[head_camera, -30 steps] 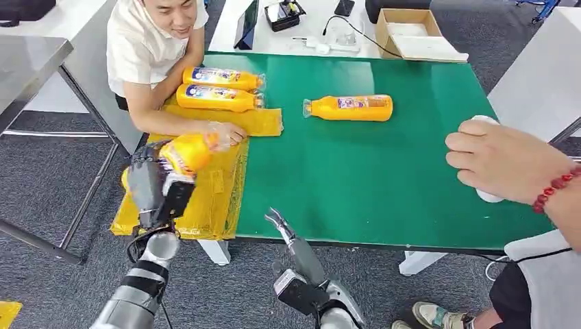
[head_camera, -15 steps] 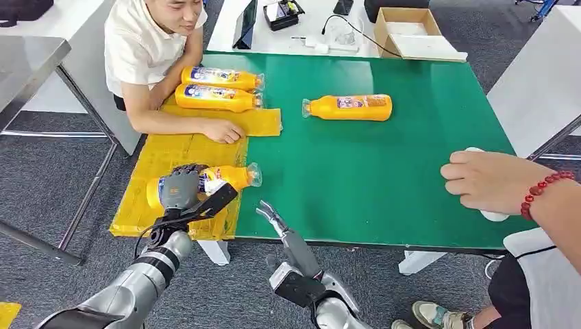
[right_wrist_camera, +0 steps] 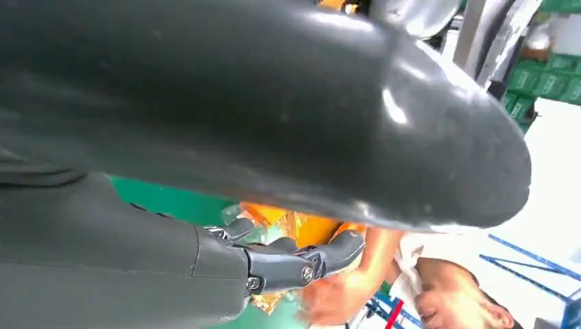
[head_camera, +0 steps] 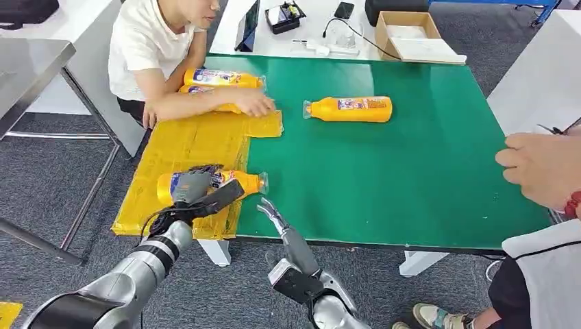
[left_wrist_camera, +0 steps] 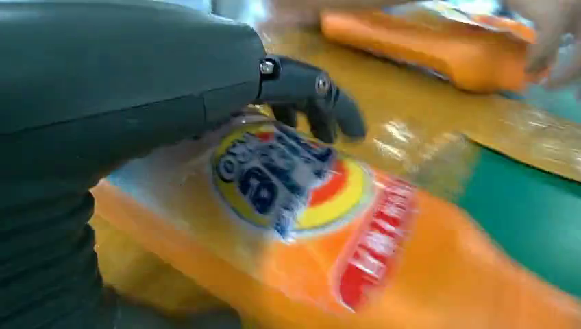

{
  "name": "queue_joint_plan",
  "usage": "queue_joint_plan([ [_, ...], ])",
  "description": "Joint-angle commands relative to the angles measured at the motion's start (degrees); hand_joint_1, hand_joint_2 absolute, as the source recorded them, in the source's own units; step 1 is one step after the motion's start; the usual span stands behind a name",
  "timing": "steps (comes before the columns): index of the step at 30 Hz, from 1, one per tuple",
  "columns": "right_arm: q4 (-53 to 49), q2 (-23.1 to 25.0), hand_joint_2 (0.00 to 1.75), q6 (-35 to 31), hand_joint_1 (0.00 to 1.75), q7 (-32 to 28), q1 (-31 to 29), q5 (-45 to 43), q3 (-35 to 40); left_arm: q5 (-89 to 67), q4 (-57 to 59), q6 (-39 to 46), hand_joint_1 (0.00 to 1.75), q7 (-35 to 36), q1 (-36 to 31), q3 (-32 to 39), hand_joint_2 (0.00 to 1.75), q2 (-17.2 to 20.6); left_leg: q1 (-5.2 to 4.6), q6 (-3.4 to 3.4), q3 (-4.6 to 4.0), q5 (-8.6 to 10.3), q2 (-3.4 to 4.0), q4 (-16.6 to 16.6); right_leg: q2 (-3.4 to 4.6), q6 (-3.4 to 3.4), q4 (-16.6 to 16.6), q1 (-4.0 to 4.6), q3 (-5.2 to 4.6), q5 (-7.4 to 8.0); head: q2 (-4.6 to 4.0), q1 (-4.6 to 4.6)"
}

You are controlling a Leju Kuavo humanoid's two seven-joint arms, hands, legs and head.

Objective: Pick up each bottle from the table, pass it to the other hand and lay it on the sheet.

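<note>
- Task progress, as judged: three bottles are seen on or just beyond the yellow sheet [head_camera: 185, 144], one is left on the green table [head_camera: 411, 171]; roughly three quarters done.
- Near bottle [head_camera: 229, 182], lower left of the head frame, is laid on its side on the sheet, cap end reaching the sheet's edge by the green top.
- Left hand [head_camera: 195, 188] is wrapped over that bottle's label; fingers [left_wrist_camera: 322, 103] are curled across it in the wrist picture. Release not yet done.
- Right hand [head_camera: 274, 218], bottom centre of the head frame, is held above table height, just off the near edge; fingers extended and apart, nothing held.
- Remaining bottle [head_camera: 348, 108] lies on its side on bare green table, upper centre, well apart from both hands. Left to do: pick up, hand over, lay down.
- Two far bottles [head_camera: 220, 78] lie side by side at the upper left just beyond the sheet; a person's forearm [head_camera: 205, 104] rests across the nearer one.
- Another person's hand [head_camera: 541, 168] is seen at the right edge.
- Materials: bottles are glossy orange plastic, rounded, tapering to a clear cap, with blue, yellow and red labels. Sheet is shiny, crinkled yellow film, seemingly thin and slippery. Table top is matte green, flat. Hand shells are smooth dark grey plastic, arms silver metal.
- A cardboard box [head_camera: 408, 31] sits beyond the table, top centre-right.
</note>
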Motion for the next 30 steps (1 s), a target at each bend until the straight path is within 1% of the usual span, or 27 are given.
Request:
queue_joint_plan([
  [1, 8.04, 0.53, 0.00, -1.80, 0.00, -2.40, -2.33, -0.19, -0.96, 12.28, -1.61, -15.14, 0.00, -10.41, 1.45, 4.01, 0.00, -0.63, -0.01, -0.03, 0.21, 0.01, -0.01, -0.06, -0.07, -0.09, -0.04, 0.00, 0.18, -0.01, 0.00, 0.02],
  [3, 8.26, 0.53, 0.00, -1.87, 0.00, -2.52, -2.41, -0.25, -0.98, 12.60, -1.97, -15.43, 0.00, -10.47, 1.48, 3.61, 0.00, -0.52, 0.00, -0.06, 0.26, 0.01, 0.19, -0.10, 0.12, -0.17, -0.08, 0.02, 0.20, 0.04, 0.00, 0.02],
  [7, 8.26, 0.53, 0.00, -1.87, 0.00, -2.52, -2.41, -0.25, -0.98, 12.60, -1.97, -15.43, 0.00, -10.47, 1.48, 3.61, 0.00, -0.52, -0.01, -0.07, 0.20, 0.07, 0.17, -0.07, 0.01, -0.14, -0.04, 0.00, 0.15, 0.09, 0.00, 0.04],
  [9, 8.26, 0.53, 0.00, -1.87, 0.00, -2.52, -2.41, -0.25, -0.98, 12.60, -1.97, -15.43, 0.00, -10.47, 1.48, 3.61, 0.00, -0.52, 0.00, -0.09, 0.22, 0.06, 0.24, -0.08, 0.04, -0.26, -0.04, 0.02, 0.14, 0.14, 0.00, 0.02],
  [13, 8.51, 0.24, 0.00, -2.12, 0.00, -2.91, -2.25, -0.59, -1.03, 20.87, -5.89, -20.51, 0.00, -15.33, 3.09, 3.59, 0.00, -0.09, 0.02, -0.16, 0.28, -0.01, 0.33, -0.10, 0.12, -0.35, -0.01, 0.04, 0.14, 0.08, 0.00, 0.00],
  [15, 7.94, -0.01, 0.00, -2.37, 0.00, -3.21, -1.29, -0.91, -1.61, 28.68, -11.81, -22.39, 0.00, -17.07, 6.18, 4.64, 0.00, -0.61, 0.00, -0.09, 0.14, 0.04, 0.26, -0.08, 0.06, -0.25, -0.02, 0.02, 0.06, 0.13, 0.00, 0.02],
  [16, 6.96, -0.40, 0.00, -2.51, 0.00, -3.35, -0.33, -0.88, -1.87, 33.44, -17.14, -22.85, 0.00, -16.63, 9.13, 4.51, 1.75, -1.06, 0.01, -0.10, 0.15, 0.03, 0.30, -0.09, 0.09, -0.27, -0.03, 0.04, 0.05, 0.12, 0.00, 0.00],
  [17, 6.63, -0.58, 0.00, -2.49, 0.00, -3.36, -0.08, -0.87, -1.85, 34.10, -18.74, -22.77, 0.00, -15.82, 10.00, 3.78, 1.75, -1.01, -0.02, -0.07, 0.01, 0.08, 0.17, -0.08, -0.02, -0.21, -0.01, 0.00, -0.05, 0.13, 0.00, 0.02],
  [18, 6.39, -0.68, 0.00, -2.47, 0.00, -3.36, 0.09, -0.86, -1.84, 34.73, -20.09, -22.69, 0.00, -15.08, 10.69, 3.10, 1.75, -0.88, 0.00, -0.11, 0.20, -0.02, 0.29, -0.14, 0.08, -0.29, -0.08, 0.03, 0.10, 0.07, 0.00, 0.02],
  [19, 6.39, -0.68, 0.00, -2.47, 0.00, -3.36, 0.09, -0.86, -1.84, 34.73, -20.09, -22.69, 0.00, -15.08, 10.69, 3.10, 1.75, -0.88, -0.01, -0.08, -0.05, 0.07, 0.19, -0.06, -0.02, -0.21, 0.00, 0.01, -0.13, 0.12, 0.00, 0.00],
  [21, 6.15, -0.61, 0.00, -2.50, 0.00, -3.32, 0.25, -1.03, -2.10, 37.08, -21.00, -23.04, 0.00, -15.62, 11.23, 3.96, 1.75, -1.22, 0.02, -0.10, -0.04, 0.01, 0.27, -0.04, 0.05, -0.25, 0.00, 0.04, -0.15, 0.08, 0.00, 0.02],
  [22, 5.10, -0.85, 0.00, -2.88, 0.00, -3.20, 1.05, -1.19, -2.86, 41.22, -24.90, -21.49, 0.00, -17.22, 13.37, 4.28, 1.75, -1.77, -0.01, -0.09, -0.22, 0.08, 0.19, -0.04, -0.02, -0.23, 0.01, 0.01, -0.31, 0.11, 0.00, 0.02],
  [23, 3.81, -1.48, 0.00, -3.77, 0.00, -3.22, 1.88, -0.72, -3.31, 44.94, -29.71, -19.41, 0.00, -17.84, 15.99, 3.74, 1.75, -2.34, 0.02, -0.14, -0.03, -0.05, 0.22, -0.02, 0.00, -0.32, 0.03, 0.04, -0.12, 0.00, 0.00, 0.00],
  [24, 2.21, -2.29, 0.00, -5.78, 0.00, -2.75, 2.87, -0.02, -4.22, 47.93, -34.82, -18.41, 0.00, -16.81, 18.67, 2.20, 1.75, -2.38, -0.01, -0.09, -0.29, 0.04, 0.19, -0.05, -0.01, -0.24, 0.00, 0.01, -0.37, 0.08, 0.00, 0.02],
  [25, -0.22, -3.74, 0.00, -8.19, 0.00, -1.74, 4.02, 0.70, -5.64, 49.59, -42.17, -15.17, 0.00, -17.18, 22.61, 0.31, 1.75, -2.30, 0.01, -0.11, -0.13, -0.07, 0.23, -0.06, 0.03, -0.28, -0.03, 0.04, -0.20, 0.00, 0.00, 0.02],
  [27, -3.29, -6.48, 0.00, -14.26, 0.00, 1.22, 5.32, 5.11, -8.26, 51.21, -50.90, -10.65, 0.00, -16.28, 27.49, -3.01, 1.75, -1.54, -0.03, -0.08, -0.21, -0.05, 0.28, -0.05, 0.06, -0.23, -0.01, 0.00, -0.30, 0.01, 0.00, 0.02],
  [28, -4.43, -8.30, 1.75, -16.55, 0.00, 2.52, 5.71, 6.94, -10.26, 51.33, -54.53, -8.07, 0.00, -16.09, 29.69, -4.45, 1.75, -1.15, -0.03, -0.07, -0.35, 0.01, 0.24, -0.04, 0.03, -0.20, -0.01, 0.00, -0.41, 0.07, 0.00, 0.00],
  [29, -5.07, -9.37, 1.75, -20.33, 0.00, 4.48, 6.31, 9.81, -12.78, 51.99, -57.10, -6.58, 0.00, -14.82, 31.39, -5.32, 1.75, -0.83, -0.04, -0.07, -0.25, -0.06, 0.22, -0.03, 0.00, -0.22, 0.00, -0.01, -0.33, -0.01, 0.00, -0.02],
  [30, -5.70, -9.95, 1.75, -19.47, 0.00, 4.03, 6.70, 9.95, -14.38, 52.47, -58.49, -5.64, 0.00, -14.13, 32.15, -6.51, 1.75, 0.00, -0.04, -0.06, -0.34, -0.03, 0.22, -0.02, 0.00, -0.21, -0.01, -0.01, -0.42, 0.03, 0.00, 0.00],
])
